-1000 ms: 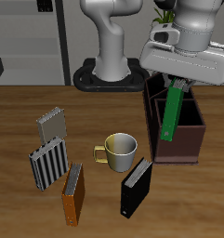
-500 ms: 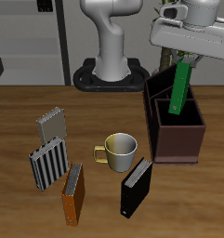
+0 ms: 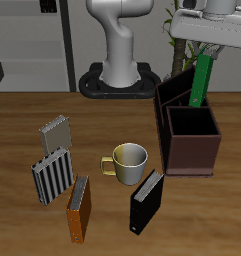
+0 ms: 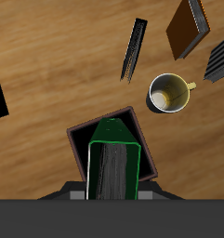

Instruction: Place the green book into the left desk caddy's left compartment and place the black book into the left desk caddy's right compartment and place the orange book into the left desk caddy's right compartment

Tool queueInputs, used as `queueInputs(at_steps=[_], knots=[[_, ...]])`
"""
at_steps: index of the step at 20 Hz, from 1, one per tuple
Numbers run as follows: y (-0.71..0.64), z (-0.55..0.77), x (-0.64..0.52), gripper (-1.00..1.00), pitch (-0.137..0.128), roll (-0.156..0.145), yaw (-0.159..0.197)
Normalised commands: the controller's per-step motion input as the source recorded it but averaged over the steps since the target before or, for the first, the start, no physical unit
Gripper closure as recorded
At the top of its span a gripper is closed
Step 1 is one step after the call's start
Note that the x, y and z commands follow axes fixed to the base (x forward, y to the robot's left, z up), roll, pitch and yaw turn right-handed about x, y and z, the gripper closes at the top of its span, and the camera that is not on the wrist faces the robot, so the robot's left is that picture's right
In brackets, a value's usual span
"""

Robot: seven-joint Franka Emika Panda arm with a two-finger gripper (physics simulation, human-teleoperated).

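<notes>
Seen from the exterior view, the gripper (image 3: 206, 50) holds the green book (image 3: 201, 82) upright by its upper end, the jaws closed on it, and the book hangs over the back part of the left desk caddy (image 3: 188, 160), which stands near the worktop's back edge. The book's lower end appears to lie at about the height of the caddy's taller back wall; whether it has entered a compartment cannot be told from this view. The right compartment (image 3: 191, 125), the large squarish section toward the worktop's front edge, appears empty. The mug (image 3: 128, 160) stands beside the caddy; the black book (image 3: 145, 201) and the orange book (image 3: 79, 208) lie nearer the front edge, the orange one beside the grey striped book (image 3: 52, 172).

In the wrist view, the green book (image 4: 114, 163) fills the foreground, its pale page edges facing the camera, and part of the caddy (image 4: 80, 146) is visible directly beneath it. The mug (image 4: 168, 94), the orange book (image 4: 189, 28) and the black book (image 4: 134, 48) lie beyond.

Judged from both views, the step is best done by keeping the book vertical, aligning it between the walls of the left compartment, lowering slowly, and opening the jaws only once it is well inside.
</notes>
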Motion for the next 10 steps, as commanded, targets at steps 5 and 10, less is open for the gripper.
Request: queueInputs(at_steps=[5,10], knots=[[0.09,-0.1,-0.38,1.0,-0.052,0.027,0.065],[-0.11,-0.1,-0.31,1.0,-0.016,0.011,0.01]])
